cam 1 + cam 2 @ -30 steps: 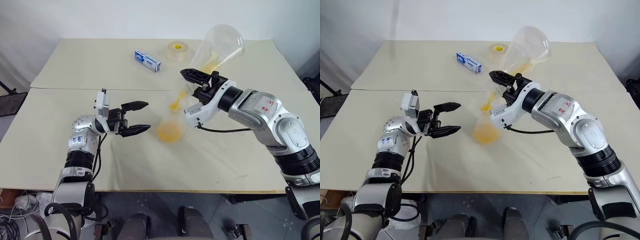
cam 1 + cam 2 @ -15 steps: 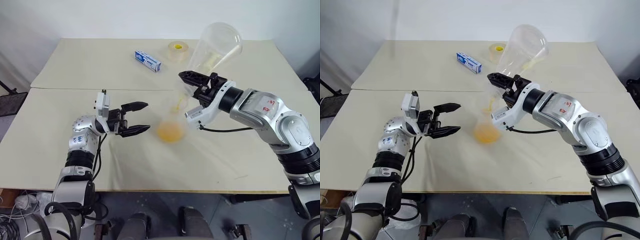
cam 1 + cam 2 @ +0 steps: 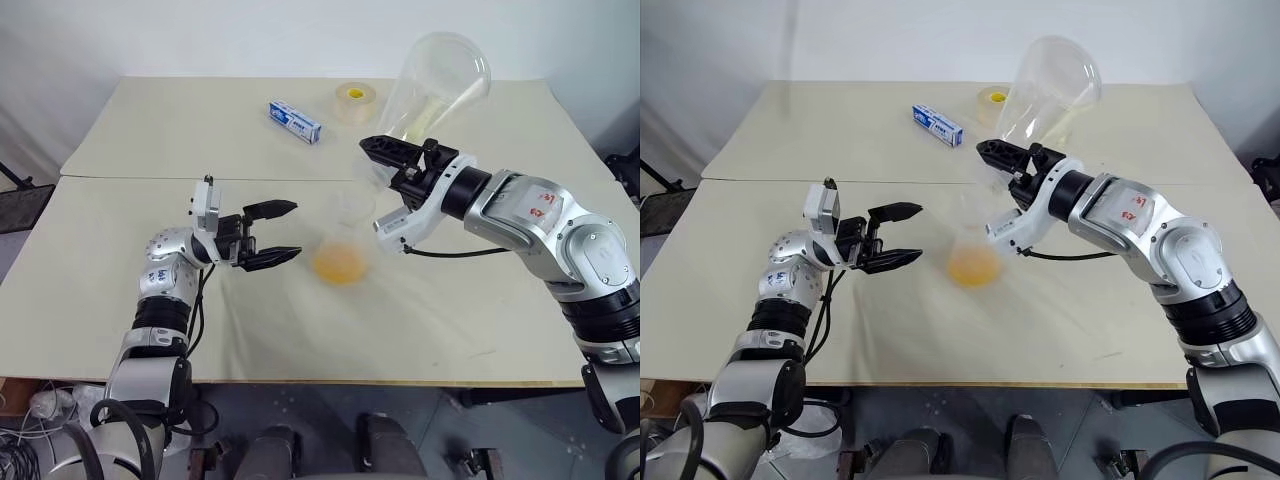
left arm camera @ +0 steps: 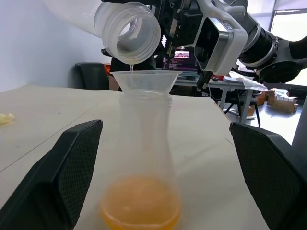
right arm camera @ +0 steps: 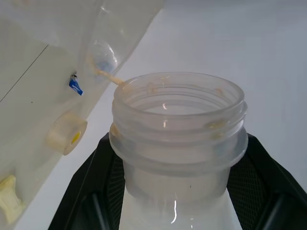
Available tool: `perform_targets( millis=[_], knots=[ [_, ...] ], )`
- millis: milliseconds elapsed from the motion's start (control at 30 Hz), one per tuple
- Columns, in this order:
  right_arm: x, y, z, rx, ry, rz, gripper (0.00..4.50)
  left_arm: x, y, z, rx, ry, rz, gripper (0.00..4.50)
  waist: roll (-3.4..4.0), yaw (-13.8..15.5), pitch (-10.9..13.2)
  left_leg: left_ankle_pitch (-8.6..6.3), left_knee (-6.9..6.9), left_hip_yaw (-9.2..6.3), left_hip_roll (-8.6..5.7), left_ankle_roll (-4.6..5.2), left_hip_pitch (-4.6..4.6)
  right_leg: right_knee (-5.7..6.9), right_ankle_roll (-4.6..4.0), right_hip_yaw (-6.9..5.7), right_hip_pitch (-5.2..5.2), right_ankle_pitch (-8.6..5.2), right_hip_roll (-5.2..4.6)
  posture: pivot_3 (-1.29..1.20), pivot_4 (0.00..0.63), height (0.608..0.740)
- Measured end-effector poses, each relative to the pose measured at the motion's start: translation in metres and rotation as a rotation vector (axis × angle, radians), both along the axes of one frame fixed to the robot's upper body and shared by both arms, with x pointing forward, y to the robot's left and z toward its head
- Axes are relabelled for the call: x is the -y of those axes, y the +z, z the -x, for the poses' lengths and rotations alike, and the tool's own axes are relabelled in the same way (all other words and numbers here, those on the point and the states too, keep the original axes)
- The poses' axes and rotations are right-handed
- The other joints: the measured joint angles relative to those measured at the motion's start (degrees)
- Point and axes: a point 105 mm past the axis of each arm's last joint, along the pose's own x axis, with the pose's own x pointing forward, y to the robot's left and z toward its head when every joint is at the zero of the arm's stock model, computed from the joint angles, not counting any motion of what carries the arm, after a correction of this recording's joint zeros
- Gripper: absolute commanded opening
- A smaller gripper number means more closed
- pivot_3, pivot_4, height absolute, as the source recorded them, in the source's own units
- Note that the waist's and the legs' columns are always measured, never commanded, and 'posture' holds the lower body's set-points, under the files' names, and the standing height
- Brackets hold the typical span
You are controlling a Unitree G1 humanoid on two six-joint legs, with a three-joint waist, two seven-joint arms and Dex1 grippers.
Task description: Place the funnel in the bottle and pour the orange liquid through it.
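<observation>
No text can be read with certainty. The small blue and white box (image 3: 294, 121) on the bench (image 3: 150, 130) carries print that is too small to read. The right forearm (image 3: 520, 210) has small red marks, and the left forearm (image 3: 160, 277) blue ones, also not legible.

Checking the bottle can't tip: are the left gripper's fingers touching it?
Apart. The left wrist view shows the fingers well clear on both sides of the bottle, table visible between.

Silver arms, black cables, red markings
</observation>
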Motion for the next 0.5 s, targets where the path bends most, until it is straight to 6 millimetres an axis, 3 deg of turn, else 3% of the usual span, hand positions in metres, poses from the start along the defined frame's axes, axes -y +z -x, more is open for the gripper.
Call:
perform_targets(
  millis=[267,500],
  knots=[
    [0.004,0.01,-0.001,-0.133,-0.009,-0.292,2.43,-0.003,-0.001,-0.003,-0.005,0.036,-0.022,4.5,0.0,0.02,0.0,0.0,0.01,-0.01,0.02,0.0,0.0,0.0,0.0,-0.02,0.03,0.0,0.0,0.0,0.15,0.74],
    [0.015,0.012,0.001,-0.441,-0.009,-0.854,2.43,-0.009,0.002,-0.01,-0.034,0.091,-0.032,4.5,0.0,0.08,0.0,0.0,0.06,-0.07,0.04,-0.01,0.0,0.06,0.0,-0.03,0.04,0.0,0.01,0.0,0.15,0.74]
  ],
)
